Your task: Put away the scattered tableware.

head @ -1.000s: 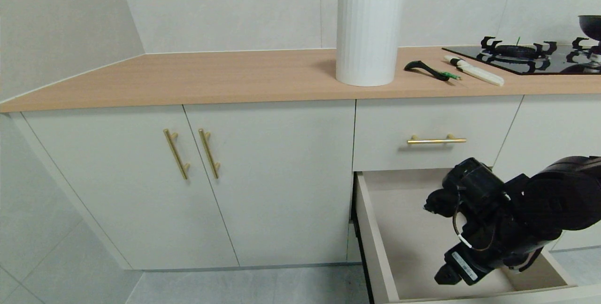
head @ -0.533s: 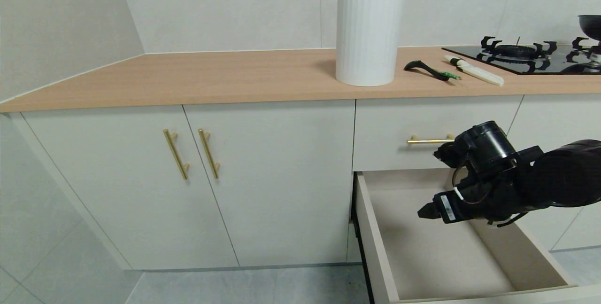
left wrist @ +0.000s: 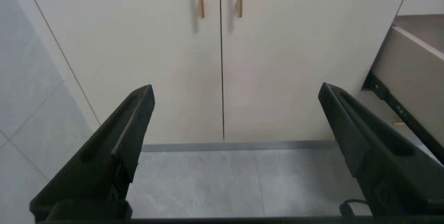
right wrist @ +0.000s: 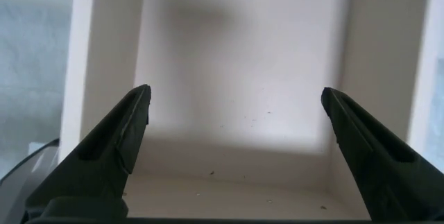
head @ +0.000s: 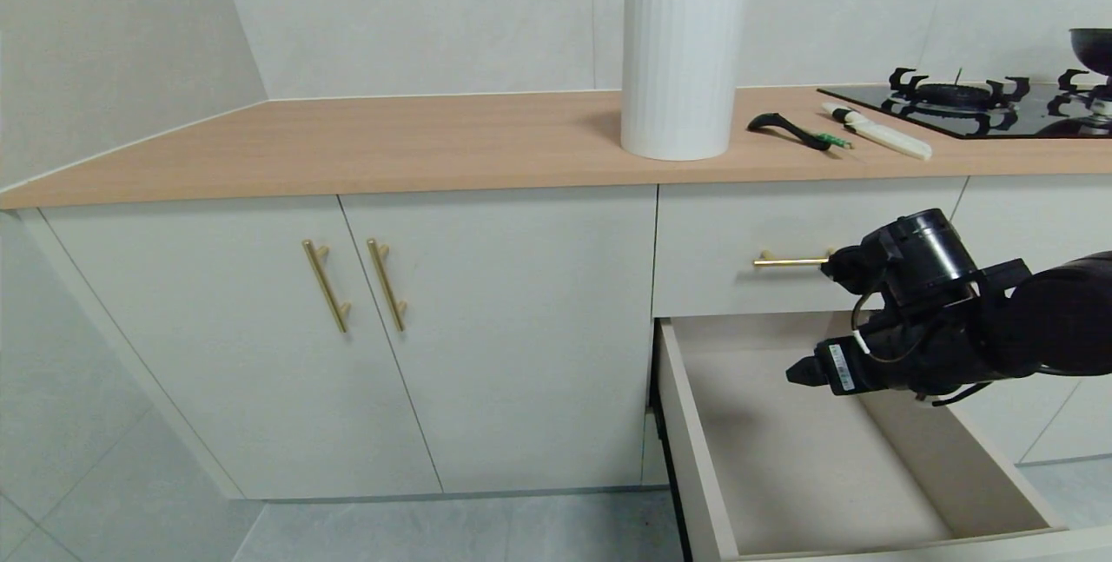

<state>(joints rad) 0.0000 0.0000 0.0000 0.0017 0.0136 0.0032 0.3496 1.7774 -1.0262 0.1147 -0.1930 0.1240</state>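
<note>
The right gripper (right wrist: 234, 98) has its two dark fingers (right wrist: 121, 134) spread wide apart, with nothing between them and nothing touching them. It hangs above the open drawer (right wrist: 236, 50), whose pale bare floor lies below the fingers. In the head view the right gripper (head: 804, 373) is above the drawer (head: 686, 423), towards its back right part and clear of the walls. From that side the fingers overlap, so their spread cannot be read there.

The left gripper (left wrist: 236, 96) is also spread wide and holds nothing. It faces the double cupboard doors (left wrist: 222, 50), low down, with grey floor tiles (left wrist: 229, 182) beneath it and the drawer's side (left wrist: 416, 64) off to one edge.

The tableware lies on the wooden counter (head: 391, 141), well above and apart from both grippers: a black-handled utensil (head: 795, 131) with a green part, and just beside it a long white utensil (head: 877, 131). Both are too small to tell their exact kind.

The right arm covers the right end of the brass handle (head: 786, 261) on the shut upper drawer. The open drawer's front is cut off by the picture's lower edge.

A tall white ribbed container (head: 682, 67) stands on the counter, left of the utensils. A black gas hob (head: 964, 106) is to their right, and a dark pot (head: 1095, 45) on it is cut by the frame.
</note>
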